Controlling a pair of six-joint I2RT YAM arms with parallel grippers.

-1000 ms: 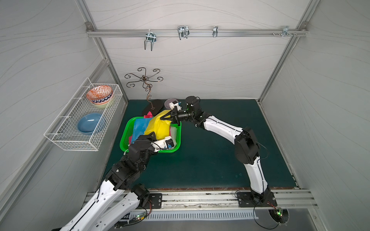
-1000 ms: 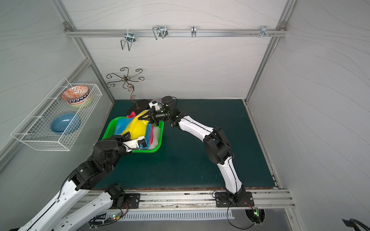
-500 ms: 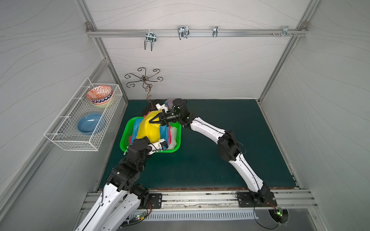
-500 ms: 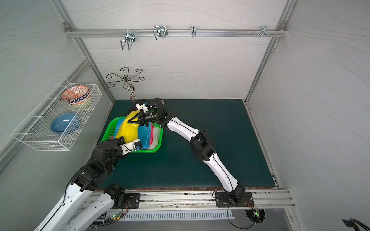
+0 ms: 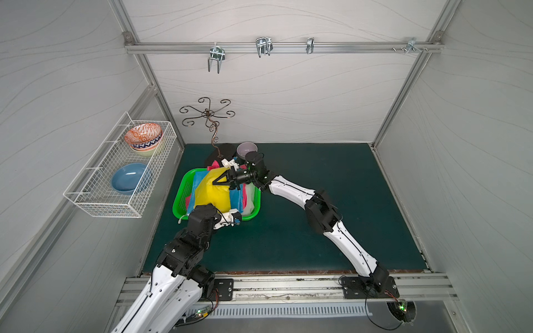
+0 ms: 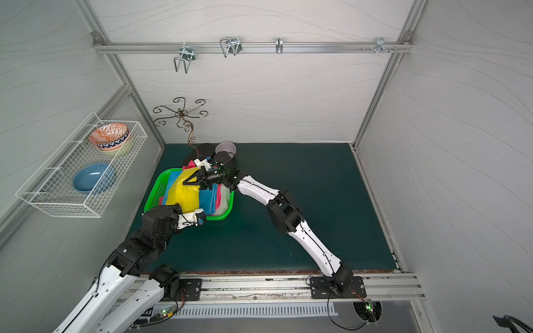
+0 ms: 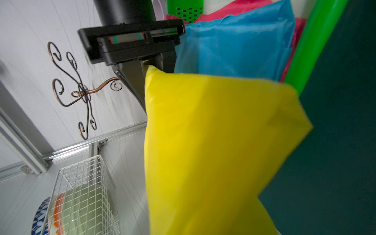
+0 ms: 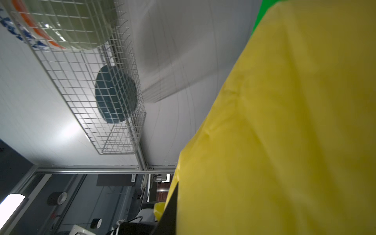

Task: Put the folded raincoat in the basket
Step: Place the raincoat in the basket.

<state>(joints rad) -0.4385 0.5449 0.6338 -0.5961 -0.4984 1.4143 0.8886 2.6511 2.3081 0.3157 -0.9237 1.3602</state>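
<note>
The folded yellow plastic raincoat (image 5: 212,194) spans the bright green perforated plastic basket (image 5: 180,199), over blue folded plastic (image 5: 237,199) lying inside. The basket sits near the far left corner of the dark green table mat (image 5: 288,230). The left gripper (image 8: 169,207) is clamped on the raincoat's near end. The right gripper (image 5: 220,181) flanks its far corner; whether those jaws pinch it cannot be told.

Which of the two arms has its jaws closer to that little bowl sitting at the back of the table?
Right. The right gripper has its jaws over the basket's far end, close to the bowl. The left gripper is at the basket's near edge, farther off.
</note>
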